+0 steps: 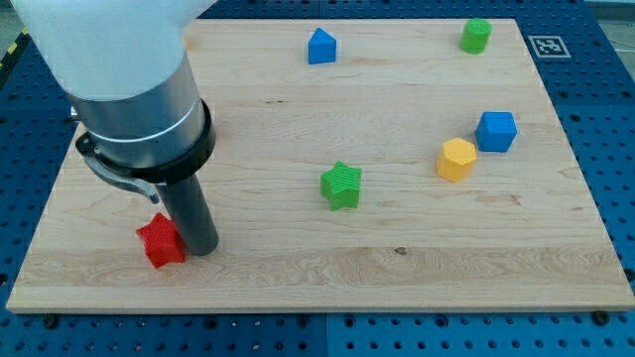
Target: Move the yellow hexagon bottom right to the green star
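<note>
The yellow hexagon (457, 159) lies on the wooden board at the view's right, just left of and below the blue cube (496, 131). The green star (341, 184) lies near the board's middle, to the left of the hexagon and slightly lower. My tip (201, 248) rests on the board at the view's lower left, touching the right side of the red star (161, 241). It is far to the left of both the green star and the yellow hexagon.
A blue house-shaped block (320, 46) sits near the top middle. A green cylinder (476, 36) sits at the top right. The arm's big white and grey body (129, 79) covers the board's top left. The board's edge (317, 309) runs along the bottom.
</note>
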